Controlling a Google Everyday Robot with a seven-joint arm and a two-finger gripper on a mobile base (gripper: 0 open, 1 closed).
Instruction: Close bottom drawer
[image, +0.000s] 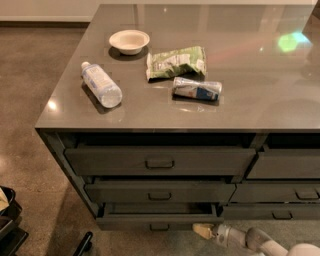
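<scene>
Nearest, at the bottom right, the robot's grey and white arm (260, 241) reaches in low from the right. Its gripper (204, 230), tan at the tip, sits just beside the lower right edge of the bottom drawer (130, 221); contact cannot be confirmed, but the gripper is closed. The bottom drawer, the lowest and slimmest of the wide left stack, stands out slightly, with a dark gap above its front panel and a small loop handle (159, 227) at its centre. Above it are the middle drawer (120, 192) and top drawer (110, 161). On the grey countertop (250, 107) lie a clear bottle (101, 85) on its side at left and a blue and silver can (197, 89). Farther back are a green bag (176, 62) and a white bowl (129, 41).
</scene>
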